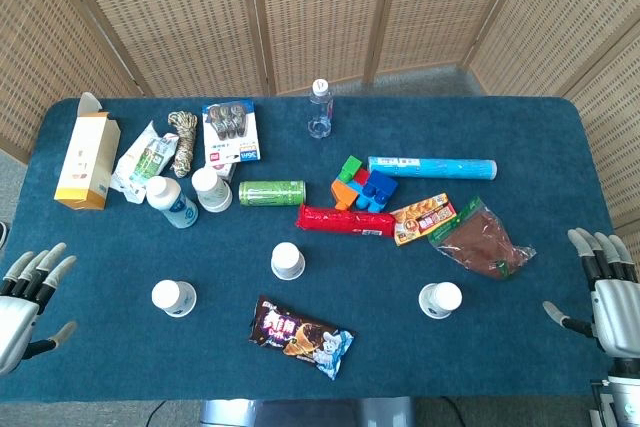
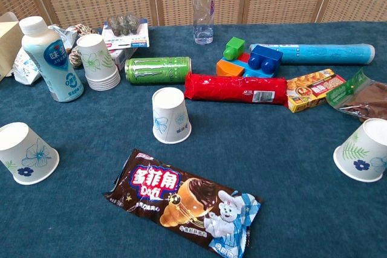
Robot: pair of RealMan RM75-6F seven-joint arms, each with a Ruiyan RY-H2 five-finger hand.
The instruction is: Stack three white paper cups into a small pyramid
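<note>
We look down on a blue worktop (image 1: 120, 347) with three white paper cups standing upside down and well apart from one another. Taking the middle of the worktop as the clock's centre, the left cup (image 1: 173, 297) sits at about eight o'clock, the middle cup (image 1: 287, 260) close to the centre, and the right cup (image 1: 440, 299) at about four o'clock. Our left hand (image 1: 28, 297) hovers off the worktop's edge at eight o'clock, fingers spread and holding nothing; our right hand (image 1: 605, 287) hovers at four o'clock, likewise spread and empty. The left cup lies toward three o'clock from the left hand, and the right cup toward nine o'clock from the right hand, so each hand has its own near cup; the middle cup looks roughly between them. All three cups stand with their long axis vertical, so we judge a sideways grasp suits them. An ice cream wrapper (image 1: 300, 337) lies at six o'clock, just in front of the middle cup, and a spare stack of cups (image 1: 212, 188) stands at ten o'clock among snacks and bottles. No stacking has begun.
</note>
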